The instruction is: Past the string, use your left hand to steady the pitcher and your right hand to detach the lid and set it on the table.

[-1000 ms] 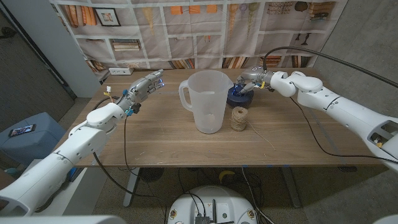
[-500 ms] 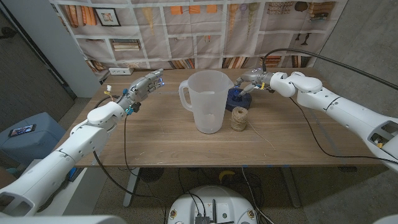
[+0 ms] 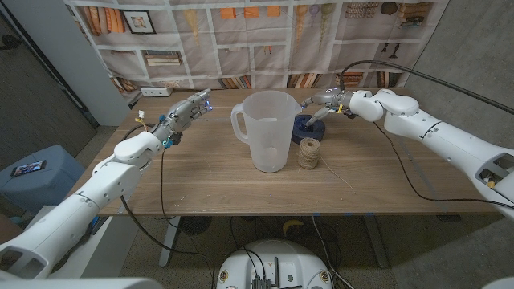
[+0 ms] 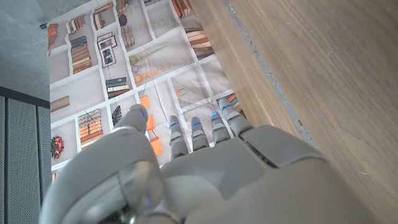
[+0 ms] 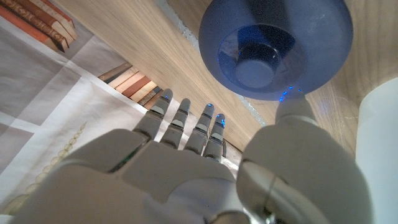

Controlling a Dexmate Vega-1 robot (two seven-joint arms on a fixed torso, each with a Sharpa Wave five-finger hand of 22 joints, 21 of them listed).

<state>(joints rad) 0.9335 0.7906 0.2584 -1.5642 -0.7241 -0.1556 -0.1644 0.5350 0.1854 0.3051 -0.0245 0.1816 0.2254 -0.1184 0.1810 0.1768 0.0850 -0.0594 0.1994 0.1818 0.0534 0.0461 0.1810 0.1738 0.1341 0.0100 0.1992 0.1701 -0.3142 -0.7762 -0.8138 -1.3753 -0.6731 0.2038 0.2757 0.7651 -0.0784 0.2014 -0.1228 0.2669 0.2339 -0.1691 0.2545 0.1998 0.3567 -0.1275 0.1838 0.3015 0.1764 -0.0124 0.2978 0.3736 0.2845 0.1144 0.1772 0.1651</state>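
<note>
Standing at centre frame in the head view, the pitcher (image 3: 266,131) is a translucent white jug, upright on the wooden table (image 3: 201,172), mouth open, handle toward picture left. Its lid (image 3: 308,124), a dark blue disc, lies on the table just right of the pitcher and behind the string (image 3: 309,152), a spool of tan twine standing right of the pitcher's base, with a loose strand trailing toward the lower right.

Right hand (image 3: 322,105) is in the upper right of centre, above the lid, fingers reaching toward the pitcher rim. In the right wrist view the right hand (image 5: 186,174) has its fingers (image 5: 180,124) straight and slightly apart, nothing held; the thumb tip sits at the edge of the lid (image 5: 273,46), contact not certain. Lid there shows a round raised hub in a shallow bowl.

Left hand (image 3: 185,111) is in the upper left of centre, well apart from the pitcher, fingers extended toward it, holding nothing. In the left wrist view the left hand (image 4: 205,174) shows fingers straight, side by side, over the table's far edge, with a printed bookshelf backdrop (image 4: 124,74) beyond.
</note>
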